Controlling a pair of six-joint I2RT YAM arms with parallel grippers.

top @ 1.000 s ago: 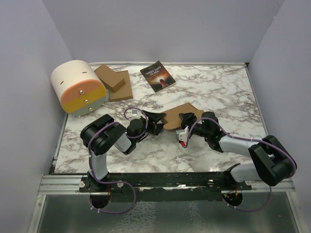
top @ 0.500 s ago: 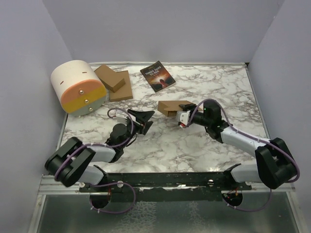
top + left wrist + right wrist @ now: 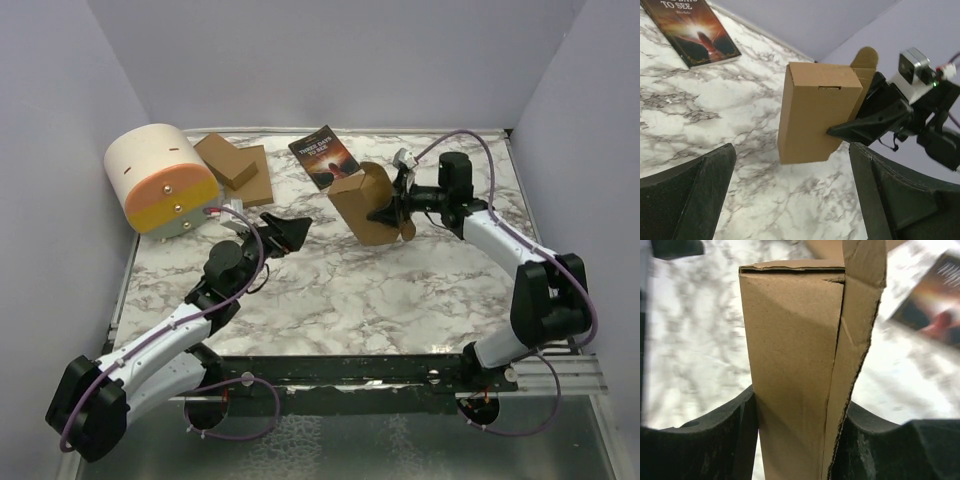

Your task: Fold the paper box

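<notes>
Right pincer [image 3: 392,212] pinches the paper box [image 3: 360,205], one finger hidden behind; left pincer [image 3: 283,232] spread, at nine o'clock; marble tabletop [image 3: 400,290], lilac walls [image 3: 400,60].

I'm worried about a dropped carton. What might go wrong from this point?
1. The right gripper alone pinches the paper box across its thin walls, so the box may crush or swivel in the grip.
2. The end flap stands unfolded and could snag or bend the wrong way if the open left gripper comes in to help.
</notes>
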